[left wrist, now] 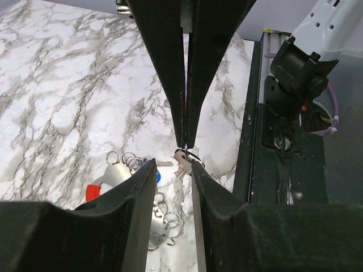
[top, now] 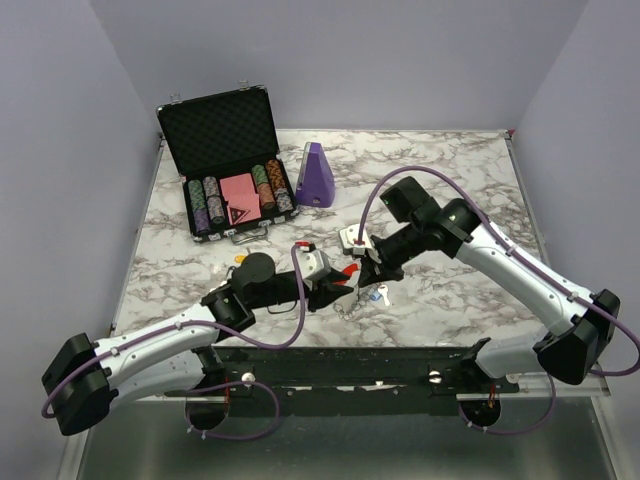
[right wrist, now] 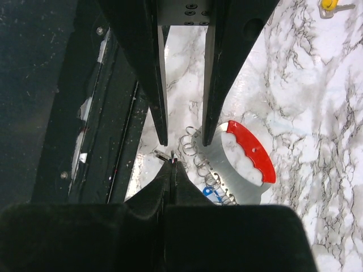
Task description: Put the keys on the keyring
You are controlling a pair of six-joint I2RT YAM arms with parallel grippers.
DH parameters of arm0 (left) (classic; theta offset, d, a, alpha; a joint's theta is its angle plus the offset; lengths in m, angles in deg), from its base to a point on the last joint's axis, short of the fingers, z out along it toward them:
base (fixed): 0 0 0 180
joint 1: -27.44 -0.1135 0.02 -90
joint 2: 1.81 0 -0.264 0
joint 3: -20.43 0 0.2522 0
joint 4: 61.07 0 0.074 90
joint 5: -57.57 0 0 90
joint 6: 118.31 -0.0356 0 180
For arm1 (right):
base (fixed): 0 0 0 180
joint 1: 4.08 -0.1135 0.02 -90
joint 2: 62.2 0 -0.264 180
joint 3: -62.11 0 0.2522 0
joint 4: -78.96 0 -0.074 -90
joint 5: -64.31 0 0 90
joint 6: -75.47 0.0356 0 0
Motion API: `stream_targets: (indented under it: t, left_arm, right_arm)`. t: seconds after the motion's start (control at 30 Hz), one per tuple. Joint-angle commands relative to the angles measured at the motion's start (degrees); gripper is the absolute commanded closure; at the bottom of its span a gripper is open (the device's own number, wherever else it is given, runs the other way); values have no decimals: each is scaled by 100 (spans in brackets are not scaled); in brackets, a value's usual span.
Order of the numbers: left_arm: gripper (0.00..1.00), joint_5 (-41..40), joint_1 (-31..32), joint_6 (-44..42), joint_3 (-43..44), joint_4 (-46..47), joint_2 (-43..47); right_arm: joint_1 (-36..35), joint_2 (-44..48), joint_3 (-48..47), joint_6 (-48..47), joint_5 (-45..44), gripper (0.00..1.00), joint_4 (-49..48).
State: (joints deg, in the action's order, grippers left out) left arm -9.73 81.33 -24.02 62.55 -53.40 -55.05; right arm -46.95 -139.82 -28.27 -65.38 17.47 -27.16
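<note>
Right gripper [right wrist: 173, 164]: jaws clenched, tips at a small silvery key [left wrist: 181, 157]. Left gripper [left wrist: 173, 164]: jaws apart, straddling that key, centre frame. Keyring [right wrist: 255, 153] lies below on tabletop [left wrist: 68, 85].

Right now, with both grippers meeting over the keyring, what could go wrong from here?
1. The right gripper pinches a small silvery piece only at its very tips; it could slip out if the open left gripper nudges it.
2. The two grippers sit tip to tip, so a small misalignment might make them collide.
</note>
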Motion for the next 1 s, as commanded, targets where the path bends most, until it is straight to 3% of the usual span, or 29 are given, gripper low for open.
stream_targets:
  t: [0.0,0.43,0.83,0.9,0.93,0.97]
  left_arm:
    - [62,15,52,-25,82,300,-64]
    - [67,226,52,115,56,441,-258]
    - [79,340,52,159,126,344,-407]
    - [84,349,52,168,126,344,-407]
    - [97,341,52,194,117,362,-399]
    - [100,297,52,195,108,379,-381]
  right_arm:
    - [-46,-86,-37,58,219,97,79]
    - [-46,-148,-116,93,281,97,105]
    - [-46,-174,-134,145,281,96,79]
    - [-46,-165,-134,154,290,96,79]
    - [-46,-165,-134,172,299,96,79]
    - [-46,-174,-134,181,307,96,62]
